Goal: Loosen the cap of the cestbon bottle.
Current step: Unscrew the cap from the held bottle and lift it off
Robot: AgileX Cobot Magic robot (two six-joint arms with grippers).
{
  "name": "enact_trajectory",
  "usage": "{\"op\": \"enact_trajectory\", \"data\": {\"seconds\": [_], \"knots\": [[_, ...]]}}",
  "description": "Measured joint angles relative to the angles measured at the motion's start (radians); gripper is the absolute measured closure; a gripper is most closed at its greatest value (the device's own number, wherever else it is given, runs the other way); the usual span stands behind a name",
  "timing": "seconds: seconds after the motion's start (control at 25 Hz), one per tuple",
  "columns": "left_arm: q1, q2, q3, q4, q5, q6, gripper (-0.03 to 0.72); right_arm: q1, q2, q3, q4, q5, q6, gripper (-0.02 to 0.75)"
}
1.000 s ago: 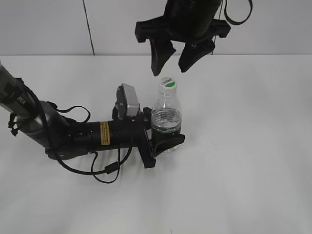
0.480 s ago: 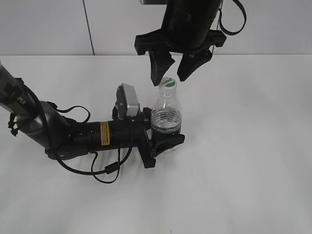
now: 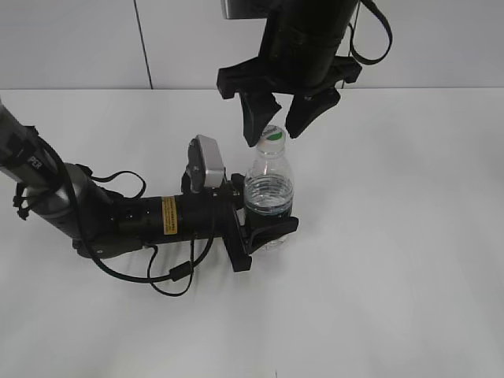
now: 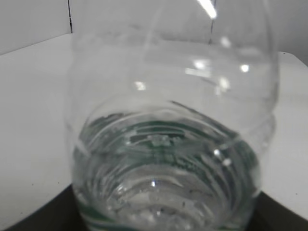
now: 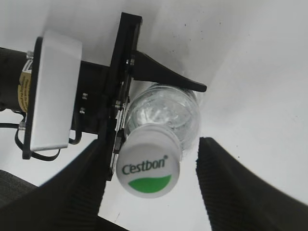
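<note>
- The white desk (image 3: 409, 236) is carrying the whole setup; the Cestbon bottle (image 3: 268, 197) is standing upright on it near the middle of the exterior view.
- The right arm (image 3: 303, 35) is descending from above: over the last second its gripper has been dropping from just above the bottle to the level of the bottle's top.
- The left arm (image 3: 118, 216) is lying low along the desk and has not been shifting across the three exterior pictures.
- The left gripper (image 3: 264, 224) is pinching the bottle at its lower body, fingers pressed against both sides; the left wrist view is filled by the clear wall and the green label band (image 4: 163, 139).
- The right gripper (image 3: 276, 126) is holding its fingers spread, one on each side of the cap, not yet touching it in the right wrist view.
- The cap (image 5: 148, 165), white with a green patch and "Cestbon" print, is sitting on the neck between the finger pads (image 5: 226, 178).
- Judgement: approach is nearly complete; closing on the cap and twisting is the step outstanding. The cap is sitting nearer the left-hand pad in the right wrist view, so an off-centre grip is a risk.
</note>
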Motion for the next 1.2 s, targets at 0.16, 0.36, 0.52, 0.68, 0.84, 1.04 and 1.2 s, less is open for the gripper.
{"op": "enact_trajectory", "data": {"seconds": [0.16, 0.36, 0.52, 0.68, 0.84, 1.04, 1.2], "knots": [[0.000, 0.000, 0.000, 0.000, 0.000, 0.000, 0.286, 0.000, 0.000, 0.000, 0.000, 0.000, -0.015, 0.302], [0.000, 0.000, 0.000, 0.000, 0.000, 0.000, 0.286, 0.000, 0.000, 0.000, 0.000, 0.000, -0.033, 0.368], [0.000, 0.000, 0.000, 0.000, 0.000, 0.000, 0.286, 0.000, 0.000, 0.000, 0.012, 0.000, -0.071, 0.443], [0.000, 0.000, 0.000, 0.000, 0.000, 0.000, 0.286, 0.000, 0.000, 0.000, 0.019, 0.000, -0.134, 0.443], [0.000, 0.000, 0.001, 0.000, 0.000, 0.000, 0.286, 0.000, 0.000, 0.000, 0.022, 0.000, -0.236, 0.443], [0.000, 0.000, 0.001, 0.000, 0.000, 0.000, 0.286, 0.000, 0.000, 0.000, 0.024, 0.000, -0.450, 0.443], [0.000, 0.000, 0.001, 0.000, 0.000, 0.000, 0.286, 0.000, 0.000, 0.000, 0.026, 0.000, -0.695, 0.443]]}}
